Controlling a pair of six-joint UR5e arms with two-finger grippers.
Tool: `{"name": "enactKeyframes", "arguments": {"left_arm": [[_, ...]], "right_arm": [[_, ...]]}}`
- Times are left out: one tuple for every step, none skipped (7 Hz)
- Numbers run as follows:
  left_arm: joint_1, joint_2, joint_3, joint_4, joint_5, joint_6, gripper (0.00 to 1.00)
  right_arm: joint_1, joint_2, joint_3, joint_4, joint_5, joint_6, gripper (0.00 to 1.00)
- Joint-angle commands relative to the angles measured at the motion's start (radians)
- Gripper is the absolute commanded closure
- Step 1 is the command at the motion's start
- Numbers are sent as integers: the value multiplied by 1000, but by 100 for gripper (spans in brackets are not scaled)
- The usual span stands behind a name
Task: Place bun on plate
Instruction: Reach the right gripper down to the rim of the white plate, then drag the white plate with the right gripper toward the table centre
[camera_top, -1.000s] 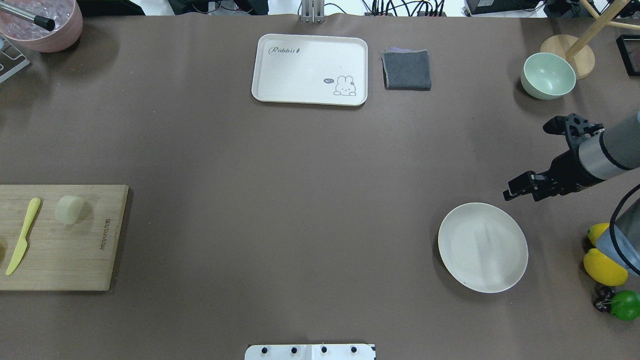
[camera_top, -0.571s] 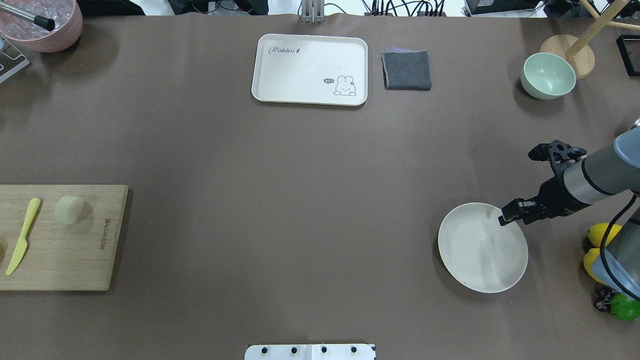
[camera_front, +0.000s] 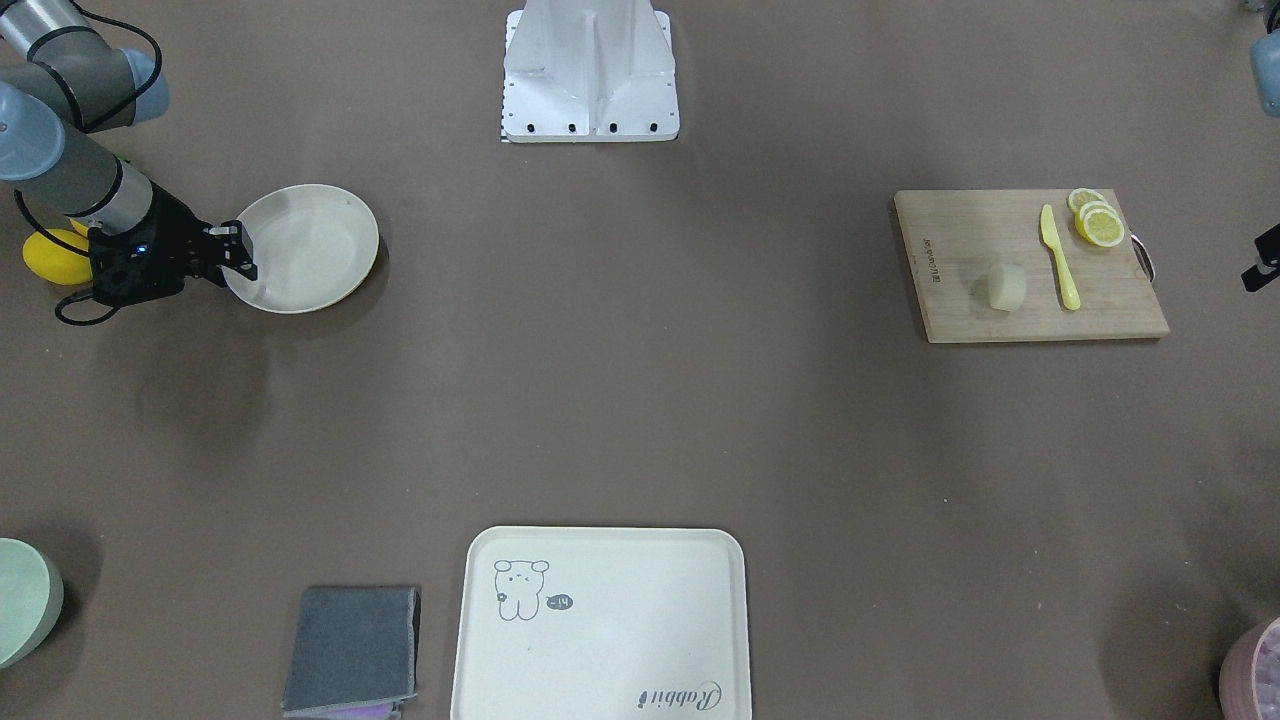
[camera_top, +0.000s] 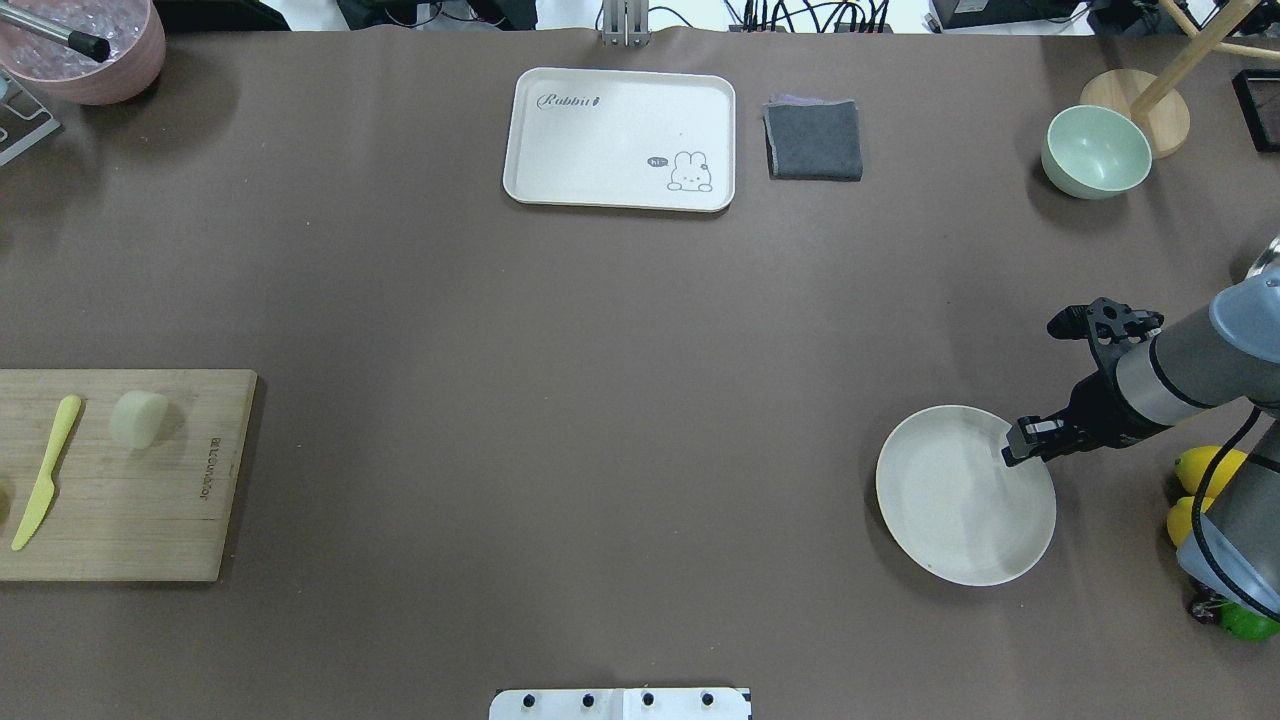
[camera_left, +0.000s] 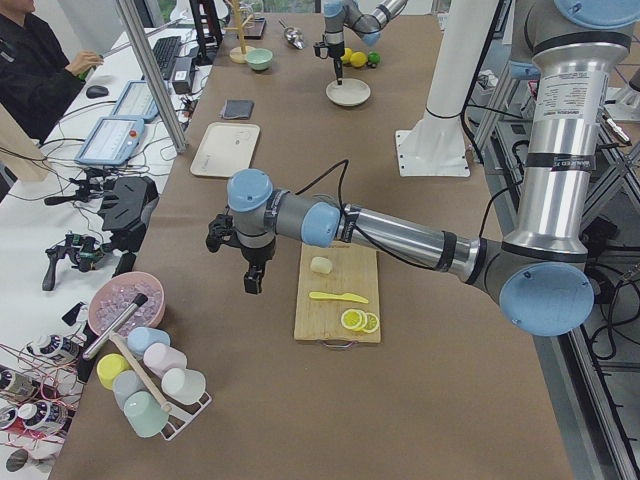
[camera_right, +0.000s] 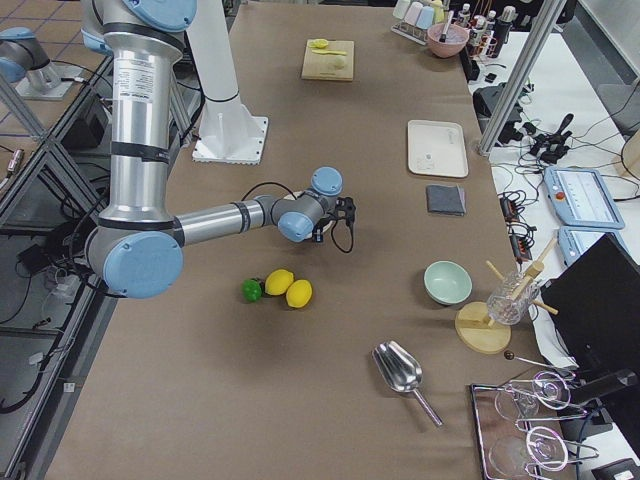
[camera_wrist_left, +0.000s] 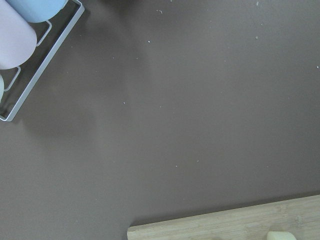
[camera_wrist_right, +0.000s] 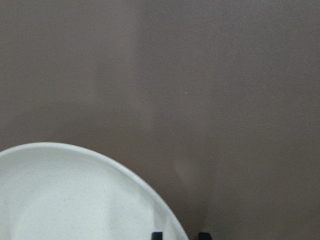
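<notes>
The bun, a pale stubby chunk, lies on the wooden cutting board at the table's left end, with nothing touching it. The round cream plate sits on the right. My right gripper is closing at the plate's edge. In the right wrist view its two fingertips straddle the plate rim. My left gripper hovers beside the board, away from the bun; whether it is open or shut cannot be told.
A yellow knife and lemon slices share the board. A rabbit-print tray, grey cloth and green bowl line the far side. Lemons lie right of the plate. A cup rack stands at the left end.
My right gripper has come down and back toward the robot, from beyond the plate onto its far right rim. The bun, board and plate have not moved.
</notes>
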Motion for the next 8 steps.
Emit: {"name": "enactKeyframes", "arguments": {"left_arm": [[0,2,-14,2,1,-14,2],[0,2,-17,2,0,-16,2],[0,2,-18,2,-3,-34,2],[0,-3,-21,2,-5,-60,2],[3,-6,-30,0,-7,-100,2],[46,-6,-81,0,-5,-199,2],[92,-1,-102,-3,-4,-276,2],[159,2,-96,-65,4,-360,3]], "right_arm": [[-2,1,4,0,3,-1,100],[-2,15,3,0,11,1,100],[-3,36,12,0,20,12,100],[6,97,12,-8,58,33,100],[7,169,8,-12,62,111,100],[-2,261,-15,-15,62,213,100],[-32,353,-56,-14,51,308,100],[-86,436,-102,-14,-11,372,100]]}}
